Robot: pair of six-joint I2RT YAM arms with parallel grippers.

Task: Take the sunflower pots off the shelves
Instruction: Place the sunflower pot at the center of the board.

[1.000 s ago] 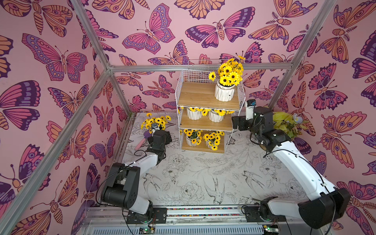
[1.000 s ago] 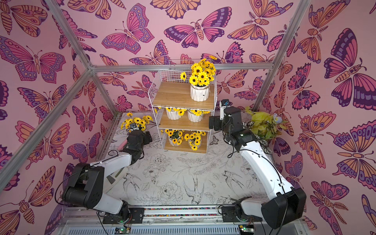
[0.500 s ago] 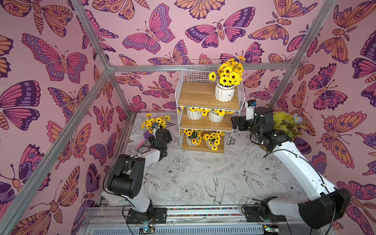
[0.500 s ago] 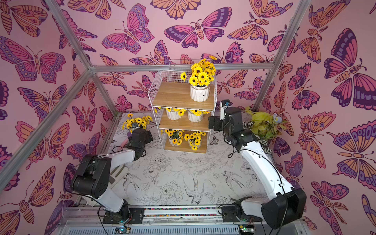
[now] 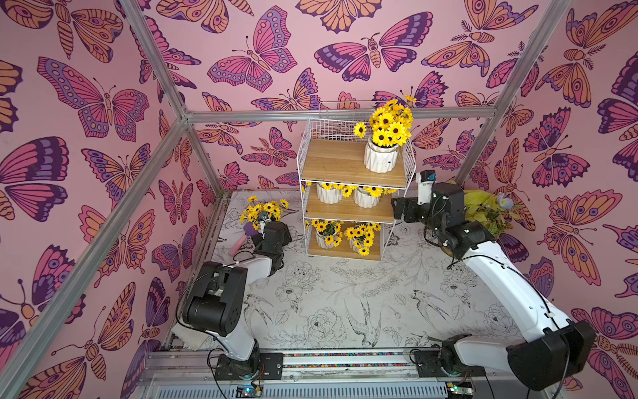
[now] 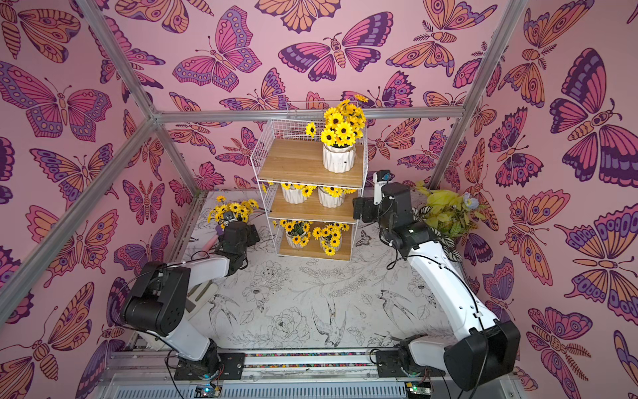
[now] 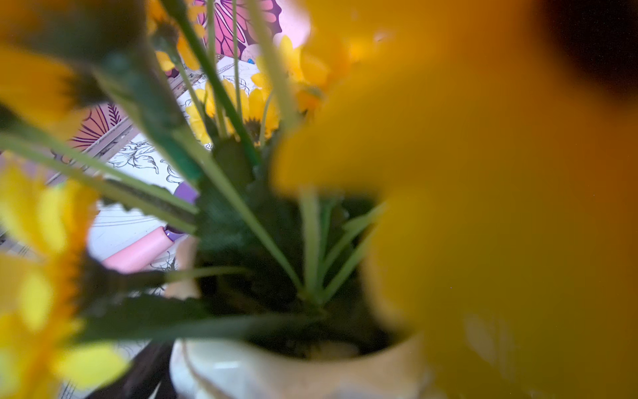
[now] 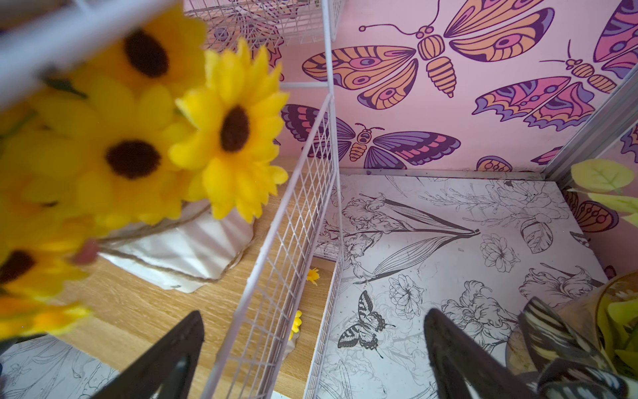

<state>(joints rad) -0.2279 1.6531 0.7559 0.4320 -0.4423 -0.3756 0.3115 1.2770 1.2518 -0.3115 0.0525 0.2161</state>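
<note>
In a top view, the left gripper (image 5: 257, 226) sits low at the floor sunflower pot (image 5: 264, 210), left of the shelves (image 5: 331, 162), which carry five other pots (image 5: 379, 159). Left wrist: the pot's rim (image 7: 276, 369) is right below, and the grip cannot be told. Right wrist: the right gripper (image 8: 314, 312) is spread wide and empty, straddling the rack's wire side, with a shelved pot (image 8: 193, 241) just beyond.

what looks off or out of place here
Two things. The right gripper is open with the shelves' wire side panel lined up between its fingers, so it seems aimed at mesh, not a pot. And a pink and purple tube lies loose on the table beside the sunflower pot there.
</note>
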